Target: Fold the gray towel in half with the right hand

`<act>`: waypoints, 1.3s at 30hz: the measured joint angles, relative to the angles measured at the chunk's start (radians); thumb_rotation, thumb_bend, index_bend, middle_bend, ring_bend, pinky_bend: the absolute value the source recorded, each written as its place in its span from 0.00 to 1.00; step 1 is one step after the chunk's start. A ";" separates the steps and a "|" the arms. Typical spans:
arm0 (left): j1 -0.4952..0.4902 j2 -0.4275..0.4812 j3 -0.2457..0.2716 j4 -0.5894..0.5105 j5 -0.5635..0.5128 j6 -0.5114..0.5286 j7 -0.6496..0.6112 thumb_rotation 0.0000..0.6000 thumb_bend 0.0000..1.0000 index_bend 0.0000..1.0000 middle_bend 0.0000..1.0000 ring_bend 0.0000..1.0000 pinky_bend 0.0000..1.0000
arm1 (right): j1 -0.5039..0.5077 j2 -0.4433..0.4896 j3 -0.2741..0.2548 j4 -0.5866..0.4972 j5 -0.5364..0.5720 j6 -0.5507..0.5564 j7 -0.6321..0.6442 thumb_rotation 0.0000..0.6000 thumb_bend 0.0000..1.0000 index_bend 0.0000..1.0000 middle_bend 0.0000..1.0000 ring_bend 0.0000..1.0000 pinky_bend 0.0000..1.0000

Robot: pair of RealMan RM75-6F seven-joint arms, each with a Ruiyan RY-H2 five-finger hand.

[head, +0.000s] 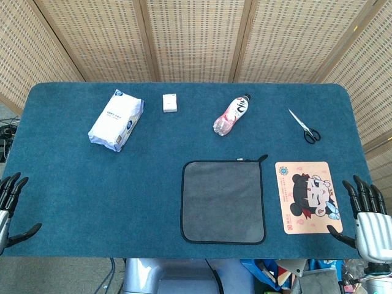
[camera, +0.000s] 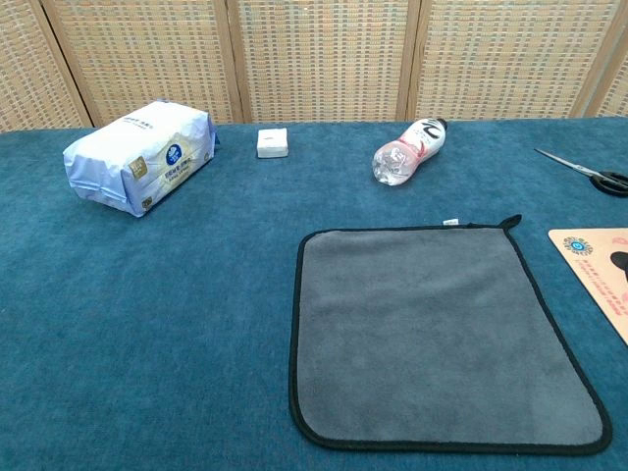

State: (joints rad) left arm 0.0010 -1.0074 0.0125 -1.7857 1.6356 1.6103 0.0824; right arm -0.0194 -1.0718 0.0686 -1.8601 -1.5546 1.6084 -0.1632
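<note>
The gray towel [head: 223, 201] [camera: 437, 334] with a black border lies flat and unfolded on the blue table, near the front edge, right of centre. A small loop tab sticks out at its far right corner. My right hand [head: 366, 217] hovers at the front right corner of the table, fingers spread, holding nothing, well right of the towel. At the front left corner sits my left hand [head: 11, 205], also with fingers apart and empty. Neither hand shows in the chest view.
A cartoon mouse pad [head: 308, 196] lies between the towel and my right hand. Further back lie scissors [head: 304, 126], a lying plastic bottle [head: 232, 115], a small white box [head: 169, 103] and a tissue pack [head: 116, 119]. The table edge [head: 184, 256] runs just in front of the towel.
</note>
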 measured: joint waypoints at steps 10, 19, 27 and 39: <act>-0.012 -0.011 -0.022 -0.002 -0.033 -0.013 0.022 1.00 0.18 0.00 0.00 0.00 0.00 | 0.096 -0.001 0.040 0.015 0.045 -0.146 -0.029 1.00 0.01 0.07 0.00 0.00 0.00; -0.022 -0.023 -0.036 -0.013 -0.069 -0.035 0.052 1.00 0.18 0.00 0.00 0.00 0.00 | 0.361 -0.086 0.156 0.077 0.294 -0.496 -0.066 1.00 0.14 0.19 0.00 0.00 0.00; -0.037 -0.034 -0.051 -0.012 -0.118 -0.070 0.078 1.00 0.18 0.00 0.00 0.00 0.00 | 0.605 -0.282 0.230 0.241 0.608 -0.645 -0.251 1.00 0.30 0.36 0.00 0.00 0.00; -0.070 -0.046 -0.083 0.001 -0.221 -0.139 0.096 1.00 0.18 0.00 0.00 0.00 0.00 | 0.826 -0.530 0.248 0.481 0.859 -0.693 -0.464 1.00 0.40 0.39 0.00 0.00 0.00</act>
State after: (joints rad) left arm -0.0694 -1.0538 -0.0703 -1.7848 1.4145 1.4714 0.1782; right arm 0.8067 -1.6015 0.3170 -1.3787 -0.6952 0.9150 -0.6268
